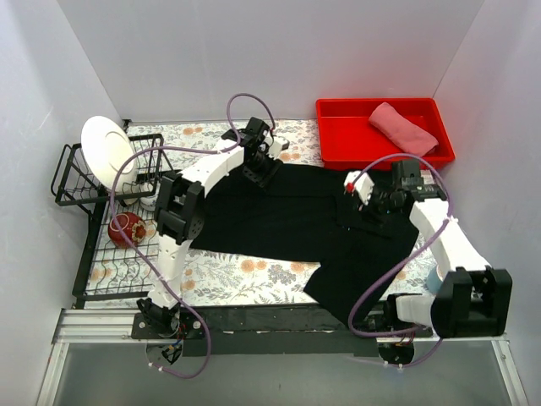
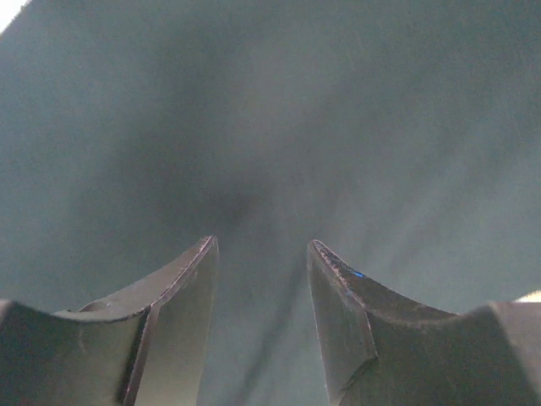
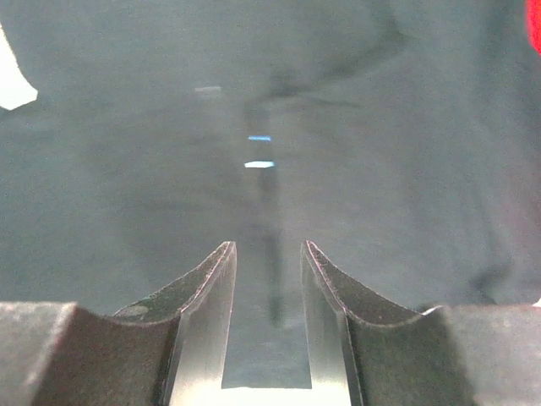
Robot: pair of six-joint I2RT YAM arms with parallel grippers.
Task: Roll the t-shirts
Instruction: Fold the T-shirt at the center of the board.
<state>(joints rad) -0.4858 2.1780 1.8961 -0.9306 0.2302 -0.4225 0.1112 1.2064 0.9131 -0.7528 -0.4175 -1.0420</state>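
Spreading over the flowered worktop, the black t-shirt lies soft and faintly creased, one end reaching the near edge. The right fingers stand spread just above a thin raised fold, pinching nothing. The left fingers, also spread, hover over smooth cloth at its far edge. Beyond, the pink t-shirt lies bundled in a red plastic tray.

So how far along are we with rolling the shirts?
Done, it seems: the pink shirt lies bundled in the red bin. In hand: the left gripper and right gripper hover open over the black shirt. Left: that shirt lies flat, unrolled.
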